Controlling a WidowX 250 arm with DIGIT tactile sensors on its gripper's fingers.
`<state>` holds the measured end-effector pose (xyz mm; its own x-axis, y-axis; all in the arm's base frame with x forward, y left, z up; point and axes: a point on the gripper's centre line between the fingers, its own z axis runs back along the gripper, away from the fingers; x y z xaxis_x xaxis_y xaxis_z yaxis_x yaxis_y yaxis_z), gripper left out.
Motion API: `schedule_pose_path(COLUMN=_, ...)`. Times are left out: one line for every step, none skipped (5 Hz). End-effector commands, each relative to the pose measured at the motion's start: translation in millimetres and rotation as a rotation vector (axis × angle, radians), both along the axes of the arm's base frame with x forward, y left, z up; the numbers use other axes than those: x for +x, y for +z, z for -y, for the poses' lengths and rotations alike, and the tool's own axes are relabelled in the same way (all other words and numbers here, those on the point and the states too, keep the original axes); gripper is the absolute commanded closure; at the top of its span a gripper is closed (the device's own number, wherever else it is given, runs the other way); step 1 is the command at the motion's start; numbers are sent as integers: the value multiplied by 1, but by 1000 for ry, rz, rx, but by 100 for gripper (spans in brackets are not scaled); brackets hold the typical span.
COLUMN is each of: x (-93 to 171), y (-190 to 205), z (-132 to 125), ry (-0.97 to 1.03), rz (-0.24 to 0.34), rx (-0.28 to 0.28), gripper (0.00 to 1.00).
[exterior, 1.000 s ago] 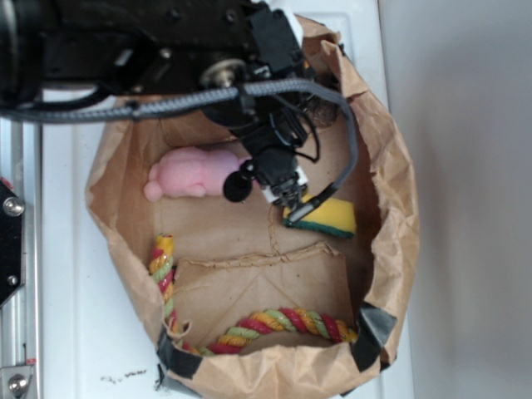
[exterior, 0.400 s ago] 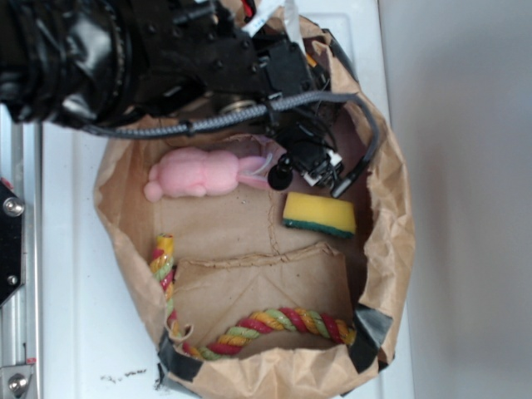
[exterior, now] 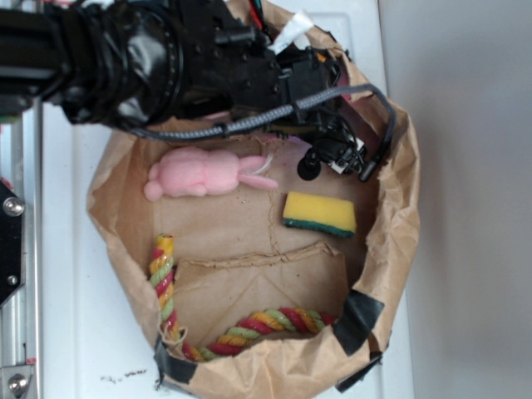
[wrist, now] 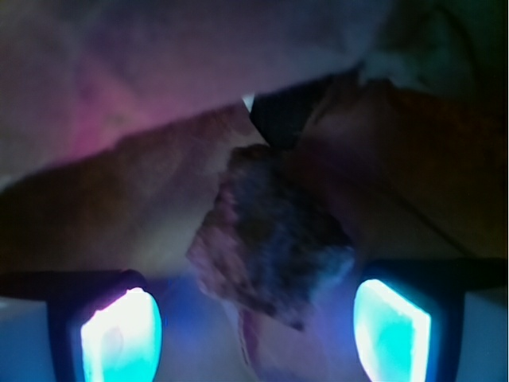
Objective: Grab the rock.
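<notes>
Up close in the wrist view, the rock, a rough dark brown lump, sits between the two glowing fingertips of the gripper, slightly ahead of them, with a gap on each side, so the jaws stand spread and not touching it. From outside, the gripper is down in the upper right of the paper bag, above the yellow sponge and right of the pink bunny; the rock itself is hidden there by the arm
</notes>
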<state>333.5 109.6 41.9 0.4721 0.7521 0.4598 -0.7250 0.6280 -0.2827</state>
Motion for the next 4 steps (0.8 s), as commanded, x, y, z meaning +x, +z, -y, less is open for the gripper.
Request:
schedule_pose_path(x=10, y=15, z=-31, ry=110, rz=122, rx=51, gripper=0)
schedule_pose_path(x=18, y=9, z=-37, ry=109, rz=111, rx=93, gripper=0)
schedule_pose_path(x=22, y=3, z=-42, ry=111, rz=77, rx=121, gripper=0)
schedule_pose_path(x=23, y=3, z=-40, ry=98, rz=91, rx=123, gripper=100)
